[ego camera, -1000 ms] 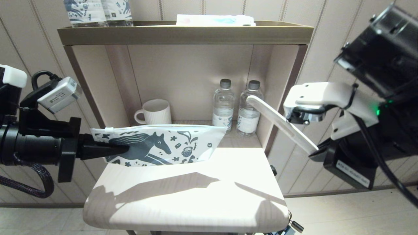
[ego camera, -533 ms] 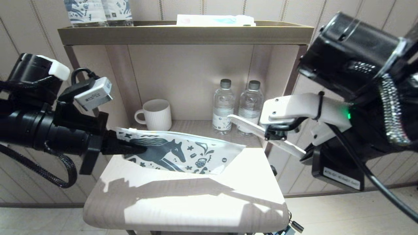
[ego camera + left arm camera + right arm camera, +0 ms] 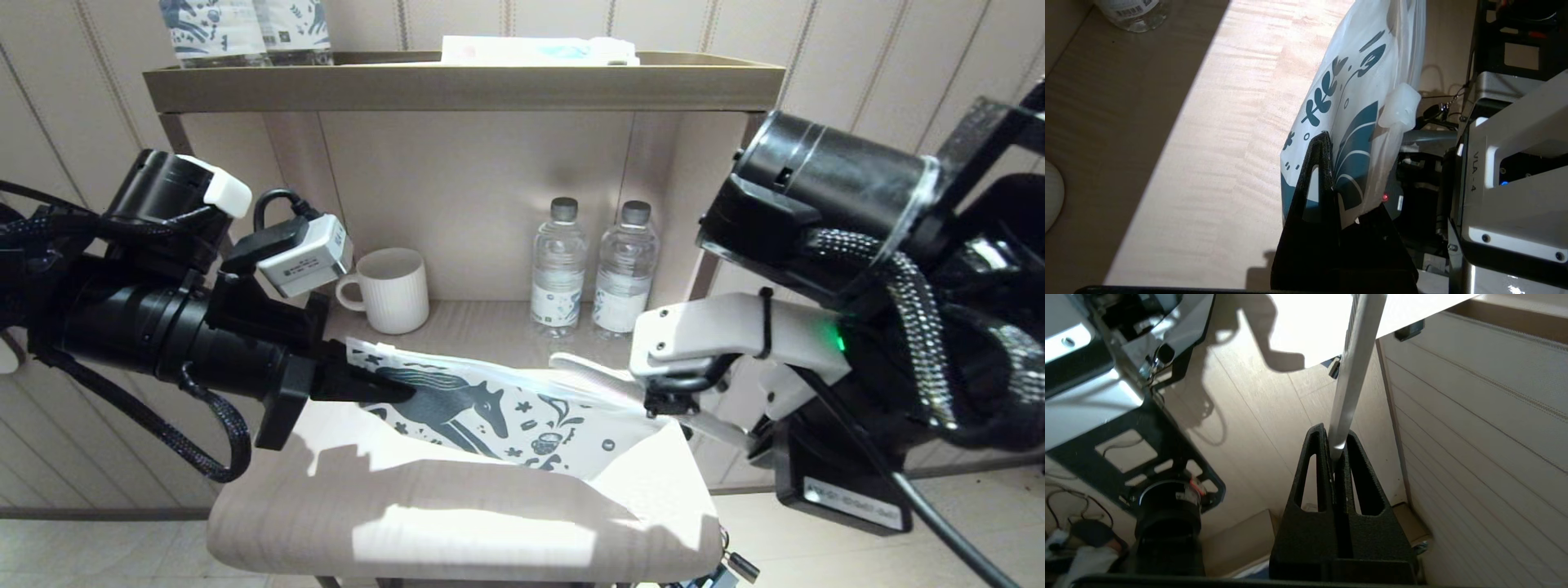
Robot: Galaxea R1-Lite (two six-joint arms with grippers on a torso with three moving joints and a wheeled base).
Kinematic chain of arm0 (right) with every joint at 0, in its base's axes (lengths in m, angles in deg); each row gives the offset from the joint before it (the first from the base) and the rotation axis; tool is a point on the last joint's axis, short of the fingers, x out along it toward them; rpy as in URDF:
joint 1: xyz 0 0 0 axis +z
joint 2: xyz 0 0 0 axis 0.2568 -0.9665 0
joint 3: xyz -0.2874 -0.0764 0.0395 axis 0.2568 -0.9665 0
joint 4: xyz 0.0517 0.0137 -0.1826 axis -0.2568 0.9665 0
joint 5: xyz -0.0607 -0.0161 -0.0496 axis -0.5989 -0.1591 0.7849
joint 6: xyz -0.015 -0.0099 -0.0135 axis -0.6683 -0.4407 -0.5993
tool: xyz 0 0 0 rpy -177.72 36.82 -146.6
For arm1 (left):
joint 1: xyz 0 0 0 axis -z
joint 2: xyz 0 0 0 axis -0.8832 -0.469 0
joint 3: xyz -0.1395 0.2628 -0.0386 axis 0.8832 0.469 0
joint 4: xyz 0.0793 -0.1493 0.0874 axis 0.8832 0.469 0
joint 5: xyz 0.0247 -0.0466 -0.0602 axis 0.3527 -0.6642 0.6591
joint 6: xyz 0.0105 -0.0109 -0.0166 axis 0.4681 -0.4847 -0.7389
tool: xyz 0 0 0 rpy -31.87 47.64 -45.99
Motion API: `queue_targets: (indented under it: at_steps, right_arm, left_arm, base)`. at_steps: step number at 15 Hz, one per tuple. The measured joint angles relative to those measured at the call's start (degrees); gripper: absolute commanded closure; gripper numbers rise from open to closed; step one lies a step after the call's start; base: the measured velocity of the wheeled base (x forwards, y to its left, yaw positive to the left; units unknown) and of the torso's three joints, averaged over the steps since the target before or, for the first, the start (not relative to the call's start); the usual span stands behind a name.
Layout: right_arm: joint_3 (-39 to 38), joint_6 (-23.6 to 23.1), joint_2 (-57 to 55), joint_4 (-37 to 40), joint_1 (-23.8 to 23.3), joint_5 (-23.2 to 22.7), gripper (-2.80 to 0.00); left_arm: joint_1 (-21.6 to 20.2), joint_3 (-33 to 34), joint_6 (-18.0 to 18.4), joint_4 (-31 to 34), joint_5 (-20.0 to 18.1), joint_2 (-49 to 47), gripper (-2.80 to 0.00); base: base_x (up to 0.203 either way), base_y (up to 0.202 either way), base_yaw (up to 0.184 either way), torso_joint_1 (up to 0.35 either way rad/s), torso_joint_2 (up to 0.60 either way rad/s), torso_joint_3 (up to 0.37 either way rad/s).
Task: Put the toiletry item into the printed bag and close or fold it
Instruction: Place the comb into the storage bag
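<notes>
The printed bag hangs over the table with its right end tilted down, and the dark blue horse faces me. My left gripper is shut on its left end; the left wrist view shows that gripper pinching the bag below its zip slider. The white comb slants down to the right across the bag's upper right edge. I cannot tell whether its toothed end is inside. My right gripper is shut on the comb's handle; in the head view its fingertips show below the wrist camera mount.
The pale wooden table stands below the bag. In the alcove behind are a white ribbed mug and two water bottles. The shelf top carries printed bottles and a white packet.
Both arms have moved inward. The bag has shifted right and its right end has dropped. The comb has come down and left from beside the bottles to the bag's upper right edge.
</notes>
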Motion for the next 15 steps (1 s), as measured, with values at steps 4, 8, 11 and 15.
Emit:
queue_targets:
  at_steps: [4, 8, 11, 15]
  right_arm:
    - [-0.1, -0.9, 1.1, 0.2, 1.2, -1.6, 0.0]
    - [-0.3, -1.2, 0.8, 0.0, 2.1, -3.2, 0.0]
    - [0.3, -2.0, 1.3, -2.3, 2.1, -3.5, 0.0]
    - [0.5, -3.5, 1.6, -14.7, 0.9, -3.9, 0.0]
  left_arm:
    - [0.8, 1.0, -0.2, -1.1, -0.5, -0.2, 0.0]
    - [1.0, 2.8, -0.2, -3.3, -0.8, 0.5, 0.0]
    - [0.9, 3.2, -0.3, -3.4, -3.6, 0.6, 0.0]
    - [0.9, 3.2, -0.9, -7.8, -6.9, -0.1, 0.0]
  base:
    - [0.0, 0.0, 0.0, 0.0, 0.0, 0.0]
    - [0.0, 0.0, 0.0, 0.0, 0.0, 0.0]
    - [0.0, 0.0, 0.0, 0.0, 0.0, 0.0]
    - [0.0, 0.0, 0.0, 0.0, 0.0, 0.0]
